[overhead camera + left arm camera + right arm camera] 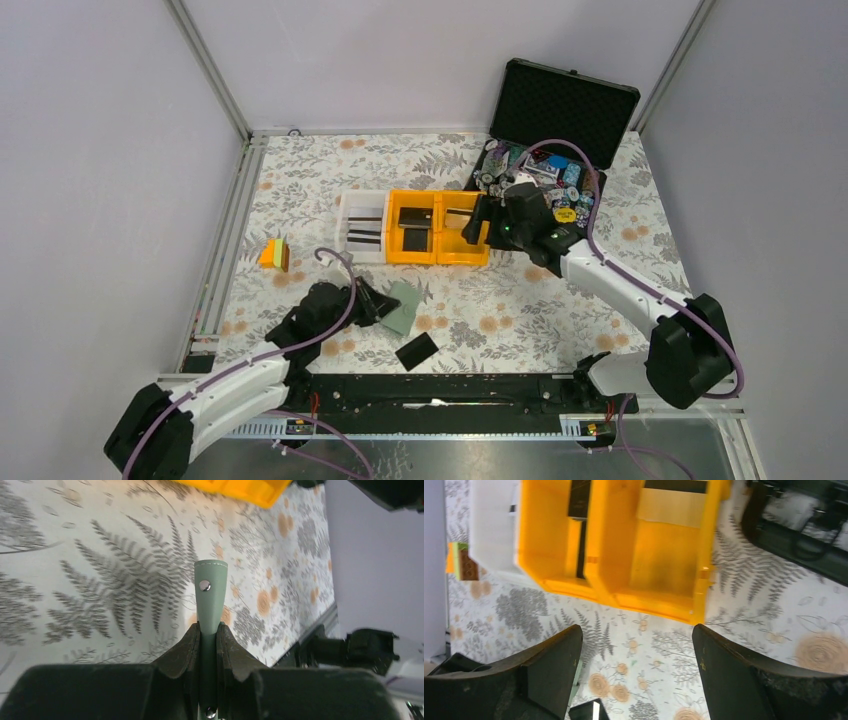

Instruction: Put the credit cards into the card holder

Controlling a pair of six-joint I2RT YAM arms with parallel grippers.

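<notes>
Left fingers [189,645] pinch card holder [210,595]; right fingers [724,670] spread above yellow bins [649,602].

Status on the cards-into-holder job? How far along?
Done: no card visibly filed. In hand: left gripper clamps the sage-green folder-like card holder, its pockets hidden; right gripper is open and empty near the yellow plastic bins. Left: one black rectangular card lies on the table near the holder; more black cards sit in the yellow bins, and white cards with dark stripes in the white bin.
</notes>
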